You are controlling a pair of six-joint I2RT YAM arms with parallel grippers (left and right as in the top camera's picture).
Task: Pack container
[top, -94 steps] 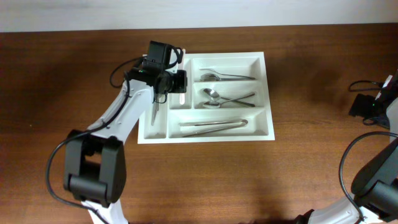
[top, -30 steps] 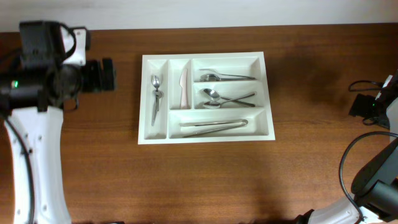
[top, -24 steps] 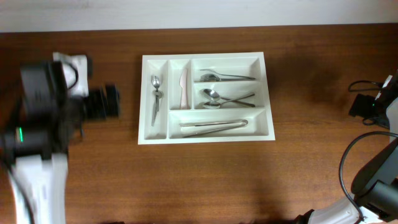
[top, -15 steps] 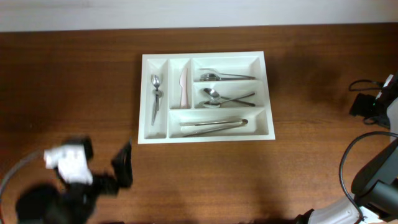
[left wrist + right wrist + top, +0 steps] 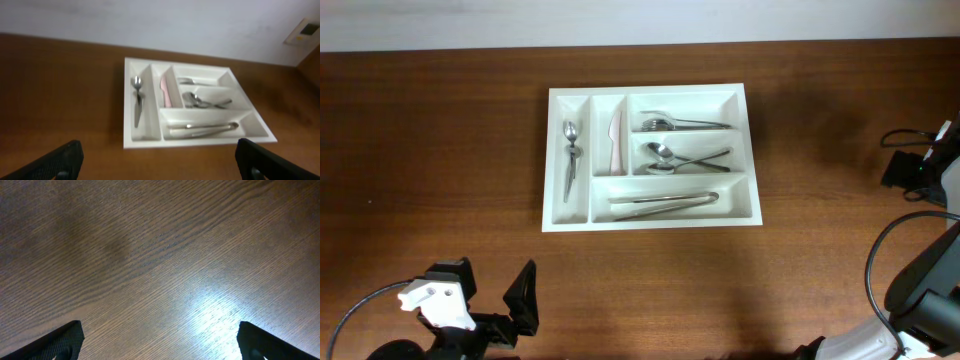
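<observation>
The container (image 5: pixel 650 222) is a white cutlery tray in the middle of the wooden table. Its two narrow upright compartments hold small spoons (image 5: pixel 569 160) and a pale knife (image 5: pixel 614 140). The long ones hold forks (image 5: pixel 685 123), spoons (image 5: pixel 680 158) and metal tongs (image 5: pixel 665 202). My left gripper (image 5: pixel 160 162) is open and empty, low at the table's front left, facing the container (image 5: pixel 150 145) from a distance. One of its black fingers (image 5: pixel 525 292) shows from overhead. My right gripper (image 5: pixel 160 342) is open over bare wood, far right of the tray.
The right arm (image 5: pixel 920 170) with its cables sits at the table's right edge. A pale wall runs behind the table's back edge (image 5: pixel 75 40). Bare wood surrounds the tray on all sides.
My left arm has swung from over the tray's left side down to the front left corner, away from the tray, its gripper now open. The pale knife has been set down in its compartment; the right arm and the other cutlery have not moved.
</observation>
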